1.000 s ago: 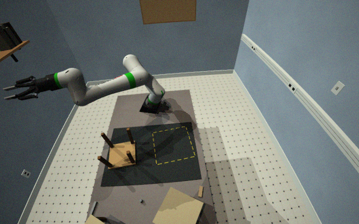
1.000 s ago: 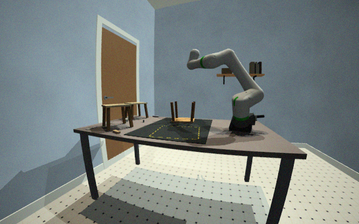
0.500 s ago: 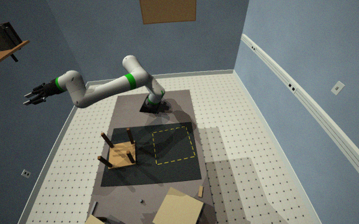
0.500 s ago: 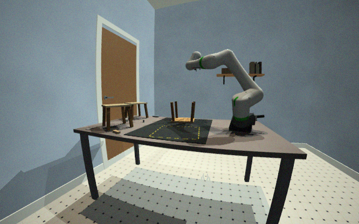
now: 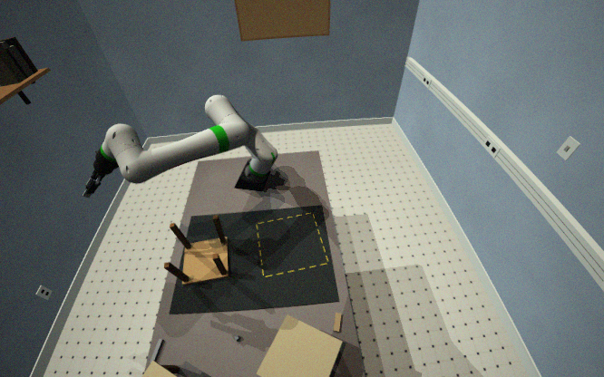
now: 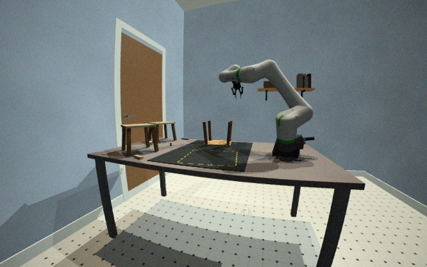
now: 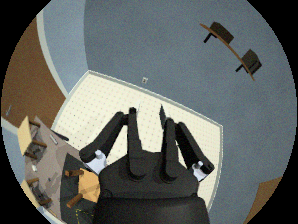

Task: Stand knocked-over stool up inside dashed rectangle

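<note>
The stool (image 5: 203, 262) lies upside down on the dark mat (image 5: 253, 294), legs up, just left of the dashed rectangle (image 5: 291, 245). The tool (image 6: 236, 94) hangs high above the surface (image 6: 315, 169), partly spread and pinching nothing. The exterior view shows two upright stools (image 6: 139, 134) at the far left by the door (image 6: 140, 99).

Past my work the room is blue-walled with a brown door (image 6: 140, 99) at the far left. Beside it, on the left end of the surface (image 6: 311, 169), two small wooden benches (image 6: 139, 127) stand upright, a little wood block (image 6: 138, 156) near them. A wall shelf (image 6: 286, 89) with dark books (image 6: 303, 80) hangs at the far right. Below lies dotted tile floor (image 6: 228, 212).
</note>
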Robot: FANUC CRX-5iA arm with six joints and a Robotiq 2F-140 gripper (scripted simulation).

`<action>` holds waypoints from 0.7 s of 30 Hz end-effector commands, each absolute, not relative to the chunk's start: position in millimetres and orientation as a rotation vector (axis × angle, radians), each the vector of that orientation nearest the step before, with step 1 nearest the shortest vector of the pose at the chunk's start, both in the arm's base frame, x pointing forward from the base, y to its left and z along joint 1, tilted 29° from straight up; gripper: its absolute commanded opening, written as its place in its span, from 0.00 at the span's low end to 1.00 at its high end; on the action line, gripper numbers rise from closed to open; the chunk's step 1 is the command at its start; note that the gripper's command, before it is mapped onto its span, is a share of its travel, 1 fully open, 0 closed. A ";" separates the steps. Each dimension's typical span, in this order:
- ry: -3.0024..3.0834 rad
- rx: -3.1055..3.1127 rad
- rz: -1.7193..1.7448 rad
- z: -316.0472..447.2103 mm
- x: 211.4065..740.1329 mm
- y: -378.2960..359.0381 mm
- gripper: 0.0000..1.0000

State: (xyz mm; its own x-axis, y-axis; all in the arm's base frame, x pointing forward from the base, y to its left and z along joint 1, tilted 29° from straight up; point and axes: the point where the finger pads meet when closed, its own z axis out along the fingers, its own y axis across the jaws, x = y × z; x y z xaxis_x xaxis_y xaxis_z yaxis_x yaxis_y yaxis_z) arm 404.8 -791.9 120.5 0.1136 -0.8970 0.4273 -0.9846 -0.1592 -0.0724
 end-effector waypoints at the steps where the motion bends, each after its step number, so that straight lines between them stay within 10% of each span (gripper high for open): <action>1: -2.039 2.248 0.401 91.5 403.2 -743.1 0.38; 21: -2.423 2.693 -0.319 61.2 442.9 -492.3 0.38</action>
State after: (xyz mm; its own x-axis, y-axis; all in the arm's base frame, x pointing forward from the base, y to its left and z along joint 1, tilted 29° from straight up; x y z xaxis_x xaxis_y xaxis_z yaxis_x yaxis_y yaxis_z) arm 437.4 -551.2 60.9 0.1295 -0.9422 -0.3091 -0.9705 -0.0566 -0.2342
